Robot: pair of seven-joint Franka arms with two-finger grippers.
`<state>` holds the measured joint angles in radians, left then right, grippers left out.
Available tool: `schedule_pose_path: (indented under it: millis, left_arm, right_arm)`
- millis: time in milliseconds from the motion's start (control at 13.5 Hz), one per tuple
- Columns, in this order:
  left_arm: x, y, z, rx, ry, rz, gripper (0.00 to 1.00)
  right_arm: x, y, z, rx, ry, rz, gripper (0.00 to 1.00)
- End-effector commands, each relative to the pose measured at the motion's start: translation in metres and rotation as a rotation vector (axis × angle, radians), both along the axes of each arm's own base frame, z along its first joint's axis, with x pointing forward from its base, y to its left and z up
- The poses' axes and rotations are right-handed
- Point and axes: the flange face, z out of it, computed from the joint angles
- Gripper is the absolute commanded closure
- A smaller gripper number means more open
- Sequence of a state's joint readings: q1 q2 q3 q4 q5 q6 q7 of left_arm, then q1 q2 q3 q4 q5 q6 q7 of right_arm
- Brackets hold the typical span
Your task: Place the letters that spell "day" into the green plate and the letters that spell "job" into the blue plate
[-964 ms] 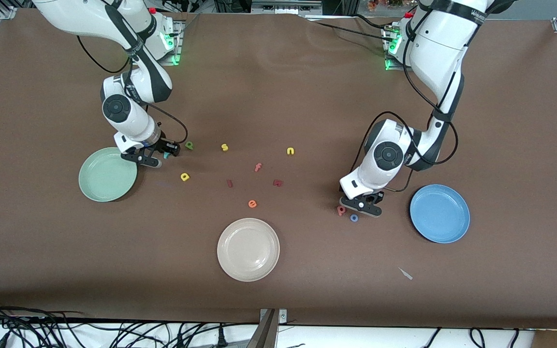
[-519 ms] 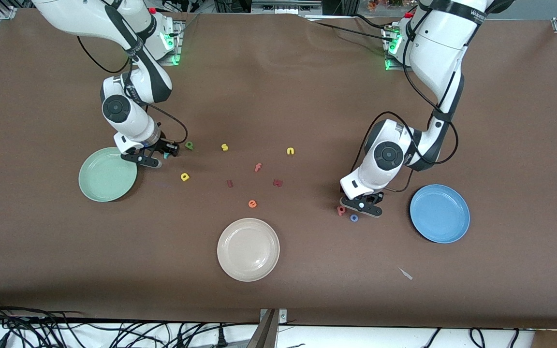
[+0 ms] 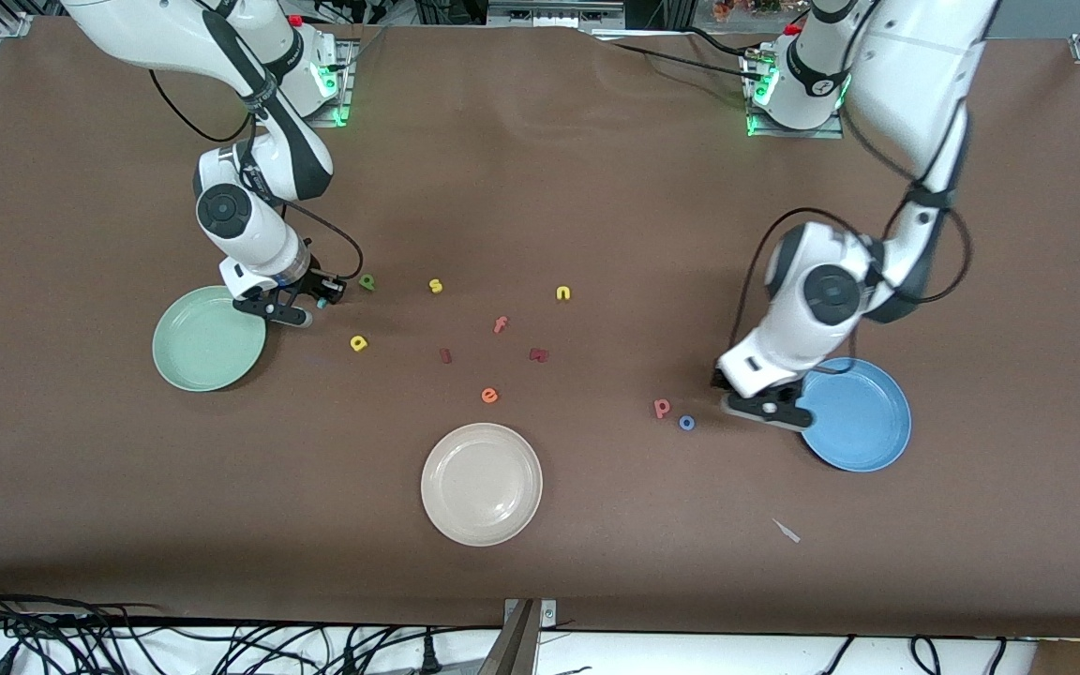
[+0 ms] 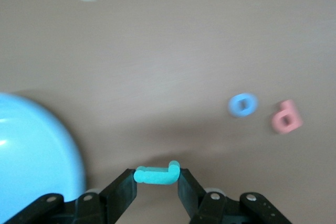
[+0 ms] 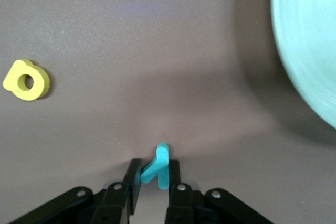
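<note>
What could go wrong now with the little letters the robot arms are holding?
1. The left gripper pinches the teal j only at its fingers' very tips, beside the blue plate. It might slip out early.
2. The right gripper holds the teal y tilted, near the green plate. It could twist loose and land on the table.

Evenly lit from overhead, soft shadows under both arms on the brown counter (image 3: 540, 562). Motion blur across the left wrist view; mild glare on the green plate (image 5: 310, 40).
</note>
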<state>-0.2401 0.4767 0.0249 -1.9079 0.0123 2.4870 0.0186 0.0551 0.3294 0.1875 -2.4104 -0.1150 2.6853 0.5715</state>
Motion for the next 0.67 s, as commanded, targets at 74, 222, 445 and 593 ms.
schedule_pose_path:
  millis: [74,222,445,593]
  left_arm:
    - [-0.023,0.096,0.011,0.011,0.024,-0.133,0.71]
    - [-0.023,0.105,0.006,0.010,0.027,-0.138,0.53]
    - [-0.019,0.102,0.009,0.006,0.016,-0.137,0.03]
    - [-0.018,0.094,0.012,0.003,0.010,-0.144,0.04]
  right_arm:
    - [0.002,-0.005,-0.014,0.010,0.002,0.004,0.80]
    - [0.002,-0.005,-0.014,0.010,0.000,0.004,0.82]
    - [0.014,-0.003,0.001,0.004,-0.006,0.008,0.85]
    - [0.030,-0.002,0.019,-0.019,0.037,0.015,0.85]
